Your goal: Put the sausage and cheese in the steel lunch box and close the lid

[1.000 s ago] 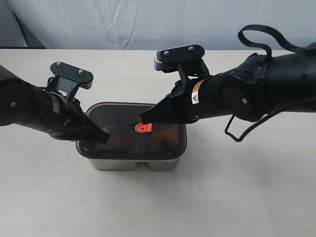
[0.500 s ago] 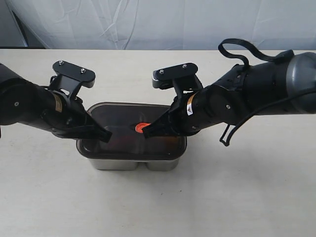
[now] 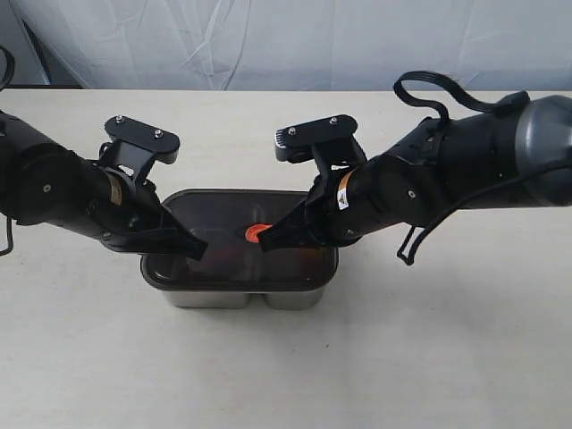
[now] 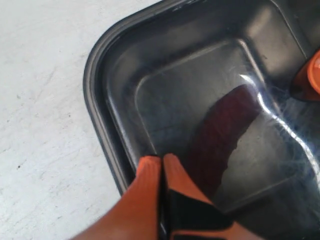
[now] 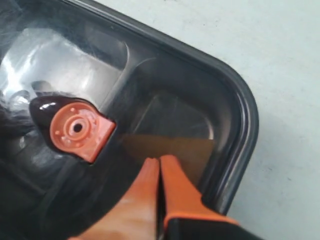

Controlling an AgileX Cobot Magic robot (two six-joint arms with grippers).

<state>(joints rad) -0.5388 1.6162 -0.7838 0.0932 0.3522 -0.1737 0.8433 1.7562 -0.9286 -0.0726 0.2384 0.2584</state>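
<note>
The steel lunch box (image 3: 239, 296) stands mid-table with the dark translucent lid (image 3: 214, 213) lying on top of it. The sausage (image 4: 225, 132) shows as a dark red curve through the lid. Through the lid's other half the cheese (image 5: 192, 148) is a dull brownish wedge. The orange valve tab (image 5: 77, 129) sits at the lid's centre. My left gripper (image 4: 161, 160) is shut and empty, its tips down on the lid near one corner. My right gripper (image 5: 160, 161) is also shut and empty, its tips on the lid beside the tab, over the cheese.
The box stands on a pale tabletop (image 3: 429, 357). A white cloth backdrop (image 3: 295, 40) hangs behind the table's far edge. The right arm's black cable loop (image 3: 438, 89) arches above its forearm.
The right arm has moved down, bringing its shut tips onto the lid beside the valve tab. The left arm has shifted slightly right. Lid and box have stayed put.
</note>
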